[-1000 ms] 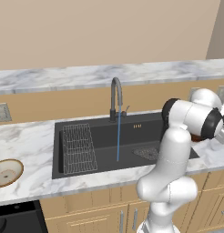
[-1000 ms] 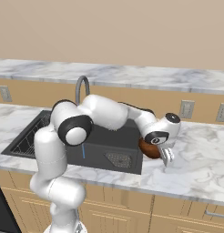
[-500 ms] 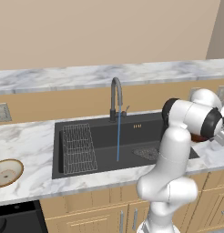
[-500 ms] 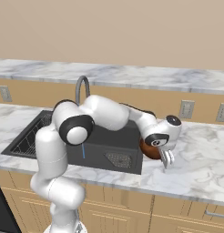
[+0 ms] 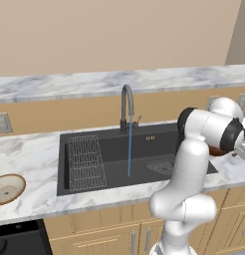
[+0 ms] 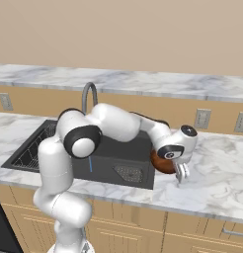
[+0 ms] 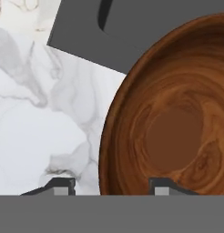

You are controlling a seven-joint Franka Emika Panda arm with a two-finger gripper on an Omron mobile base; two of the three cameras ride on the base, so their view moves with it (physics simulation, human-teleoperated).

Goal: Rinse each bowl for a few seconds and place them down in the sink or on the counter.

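Jaws have parted since a second ago, straddling the rim of the reddish-brown bowl (image 7: 177, 127) without clamping it; that bowl sits on the counter (image 6: 217, 183) beside the sink (image 5: 159, 149).

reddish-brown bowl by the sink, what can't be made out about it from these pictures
- Left base view: the reddish-brown bowl is mostly behind the arm's elbow.
- Right base view: the hand above the gripper covers its top.
- Hand view: its far side is cut off by the frame edge, and whether the fingertips touch its rim is unclear.
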